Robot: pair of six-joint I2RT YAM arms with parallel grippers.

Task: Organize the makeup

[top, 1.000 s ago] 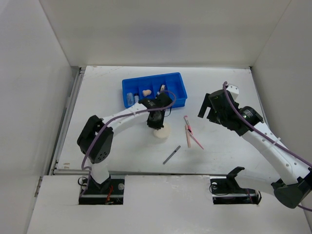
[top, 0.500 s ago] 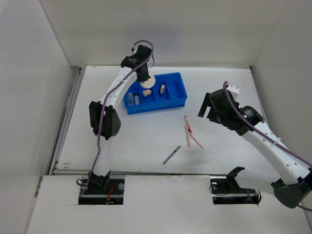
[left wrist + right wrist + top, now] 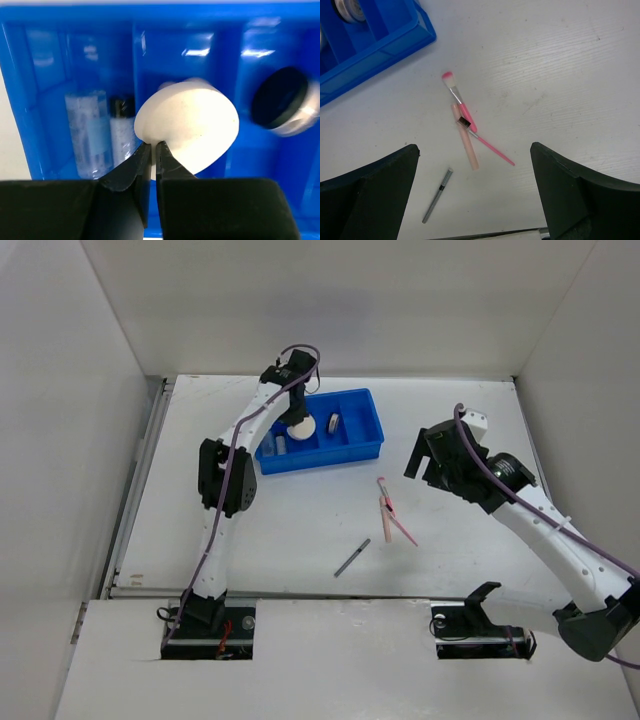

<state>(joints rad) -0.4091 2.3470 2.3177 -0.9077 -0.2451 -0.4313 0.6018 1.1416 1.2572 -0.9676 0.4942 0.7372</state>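
Note:
My left gripper (image 3: 297,416) is shut on the edge of the cream round puff (image 3: 187,125) and holds it over the left middle compartment of the blue tray (image 3: 360,445). The two clear vials (image 3: 100,132) lie in the tray's left compartment. The small black round jar (image 3: 282,102) lies in the right middle one. The beige sponge is hidden behind the puff. My right gripper (image 3: 432,462) is open and empty above the table. The pink thin tools (image 3: 462,125) and the dark slim pencil (image 3: 437,195) lie on the table below it; they also show in the top view (image 3: 390,515), (image 3: 352,557).
White walls stand close around the table on the left, back and right. The tray sits at the back centre.
My left arm has carried the puff from the table's middle up over the tray, then lowered it toward the left middle compartment. The right arm has barely moved.

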